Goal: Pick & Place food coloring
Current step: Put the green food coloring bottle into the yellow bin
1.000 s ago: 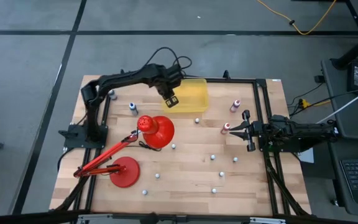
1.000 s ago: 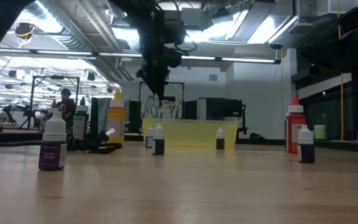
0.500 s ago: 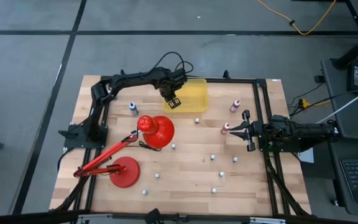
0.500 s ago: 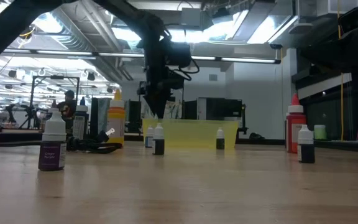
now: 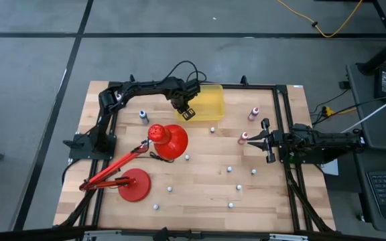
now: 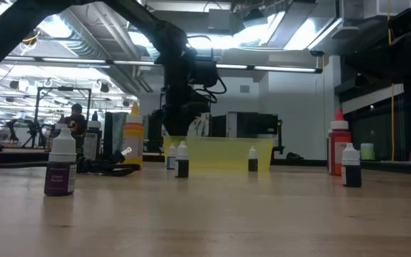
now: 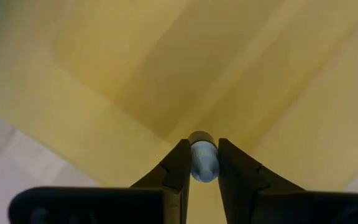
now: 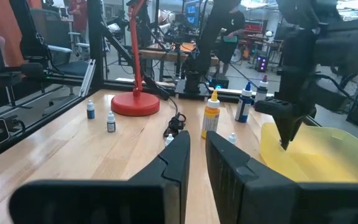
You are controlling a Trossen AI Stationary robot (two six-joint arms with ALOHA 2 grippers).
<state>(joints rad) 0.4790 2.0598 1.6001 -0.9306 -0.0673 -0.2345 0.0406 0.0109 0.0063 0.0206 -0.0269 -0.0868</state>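
My left gripper (image 5: 187, 112) hangs over the left part of the translucent yellow bin (image 5: 210, 102), fingers pointing down, shut on one tiny food coloring bottle (image 7: 202, 160). In the low view its fingertips (image 6: 180, 132) are at the bin's rim (image 6: 220, 141). Several other bottles stand upright on the wood: a blue one (image 5: 143, 116), a pink one (image 5: 252, 114), a red one (image 5: 244, 137) and small ones nearer the near edge (image 5: 229, 169). My right gripper (image 5: 265, 140) waits at the table's right side, slightly open, beside the red bottle. My left gripper pinches the pale blue bottle (image 7: 202, 163) between its two fingers (image 7: 178, 168), coming from above and pointing down. The wrist view sees the bottle end on, so I cannot tell which part the fingers are on. It hangs over the bin's yellow floor (image 7: 135, 68).
A red desk lamp stands left of centre, its shade (image 5: 169, 140) near the bin and its round base (image 5: 134, 185) toward the near-left corner. A black frame (image 5: 283, 120) borders the table. Taller bottles (image 6: 339, 146) show at the far side in the low view.
My left gripper has come down toward the bin, its fingertips dropping from well above the rim to rim height, and has shifted slightly toward the near edge. It has stayed shut on the bottle. The right arm has kept still.
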